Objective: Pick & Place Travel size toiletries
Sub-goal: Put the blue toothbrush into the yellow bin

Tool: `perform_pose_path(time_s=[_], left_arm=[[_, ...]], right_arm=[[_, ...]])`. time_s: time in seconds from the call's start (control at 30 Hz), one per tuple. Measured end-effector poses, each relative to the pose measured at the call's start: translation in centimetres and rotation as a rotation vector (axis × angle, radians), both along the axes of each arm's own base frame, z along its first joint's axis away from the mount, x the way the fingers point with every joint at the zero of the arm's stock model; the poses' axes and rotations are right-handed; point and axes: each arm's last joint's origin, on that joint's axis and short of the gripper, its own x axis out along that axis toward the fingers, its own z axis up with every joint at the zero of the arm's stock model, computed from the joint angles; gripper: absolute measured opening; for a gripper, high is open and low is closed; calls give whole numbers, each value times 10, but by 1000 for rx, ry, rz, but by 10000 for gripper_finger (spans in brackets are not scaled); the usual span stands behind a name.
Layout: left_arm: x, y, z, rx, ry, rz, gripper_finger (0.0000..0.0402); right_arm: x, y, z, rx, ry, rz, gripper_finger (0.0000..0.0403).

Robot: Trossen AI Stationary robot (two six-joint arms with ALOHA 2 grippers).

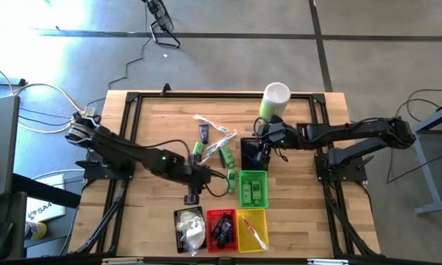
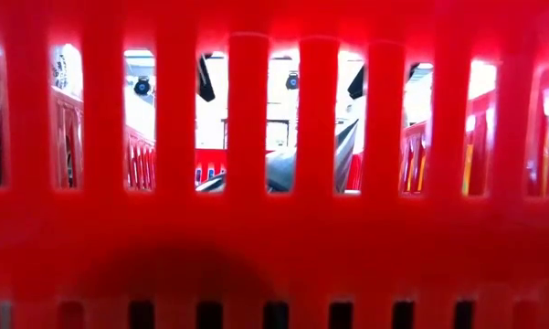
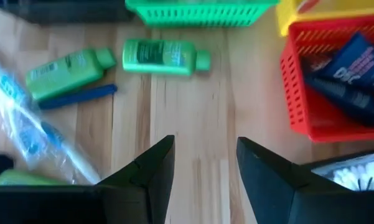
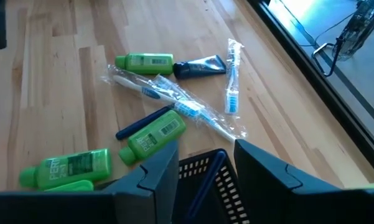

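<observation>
Both tools we see open and empty: left tool (image 3: 205, 165) above bare tabletop (image 3: 205, 106) near green bottles (image 3: 165, 56); right tool (image 4: 205, 165) over the black basket (image 4: 202, 180).

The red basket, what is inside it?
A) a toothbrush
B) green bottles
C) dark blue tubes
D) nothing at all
C: the left wrist view shows dark blue tubes lying inside the red basket, while the green bottles lie out on the wooden table.
</observation>
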Motion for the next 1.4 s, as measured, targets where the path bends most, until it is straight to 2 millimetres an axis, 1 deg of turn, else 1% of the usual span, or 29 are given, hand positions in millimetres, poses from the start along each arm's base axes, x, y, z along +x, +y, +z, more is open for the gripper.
perform_pose_path(time_s=[0.07,0.23,0.4,0.53,0.67,0.9,1.27,1.4], left_arm=[[-7,2,-1,-10,-70,-20,168],[-34,11,-6,-38,-156,-21,168],[-53,28,-18,-100,-191,79,168],[-57,46,-32,-126,-198,150,168],[-56,62,-41,-135,-205,202,168],[-54,83,-43,-112,-226,263,168],[-55,112,-44,-80,-211,250,168],[-55,120,-44,-74,-209,222,168]], right_arm=[[0,1,0,-1,0,5,148],[1,0,1,-13,-9,11,148],[3,1,4,-15,-45,13,148],[4,0,5,-16,-57,13,148],[4,0,5,-16,-56,14,148],[3,1,4,-21,-47,18,148],[3,0,4,-18,-48,15,148],[3,1,4,-16,-48,14,148]])
